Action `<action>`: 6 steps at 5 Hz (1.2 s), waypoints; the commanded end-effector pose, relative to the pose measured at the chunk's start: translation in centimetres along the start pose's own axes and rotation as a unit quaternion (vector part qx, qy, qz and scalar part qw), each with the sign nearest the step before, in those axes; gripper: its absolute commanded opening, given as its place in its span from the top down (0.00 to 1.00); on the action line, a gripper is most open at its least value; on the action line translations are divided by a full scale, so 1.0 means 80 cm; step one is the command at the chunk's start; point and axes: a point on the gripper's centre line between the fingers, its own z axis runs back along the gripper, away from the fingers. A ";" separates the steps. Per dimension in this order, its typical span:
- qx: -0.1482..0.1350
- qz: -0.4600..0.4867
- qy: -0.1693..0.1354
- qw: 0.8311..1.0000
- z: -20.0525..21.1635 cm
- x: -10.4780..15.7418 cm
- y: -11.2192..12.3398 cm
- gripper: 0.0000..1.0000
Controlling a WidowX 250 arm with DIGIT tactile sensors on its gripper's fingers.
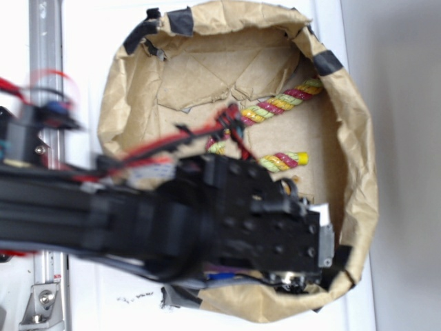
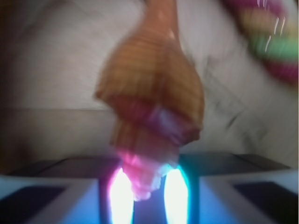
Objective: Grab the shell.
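The arm [image 1: 138, 221] is matte black, built of boxy plates dotted with round screw holes. Red and black cables [image 1: 172, 141] loop over its top. A silver plate [image 1: 325, 241] caps its end. Up close, the pincer [image 2: 148, 186] has pale fingers [image 2: 56, 196] glowing pink and cyan.

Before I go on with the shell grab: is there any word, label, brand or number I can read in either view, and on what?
None can be read in either view.
Dark scribble marks on the white table: too small and blurred to read.
White tag on the arm's end: nothing legible.
Shell, rope, paper liner, black tape: no text.
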 end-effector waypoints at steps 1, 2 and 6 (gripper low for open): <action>-0.011 -0.040 -0.121 0.992 0.147 0.075 0.090 1.00; -0.020 -0.047 -0.079 0.996 0.151 0.064 0.094 1.00; -0.004 0.056 -0.072 0.996 0.022 0.032 0.060 0.00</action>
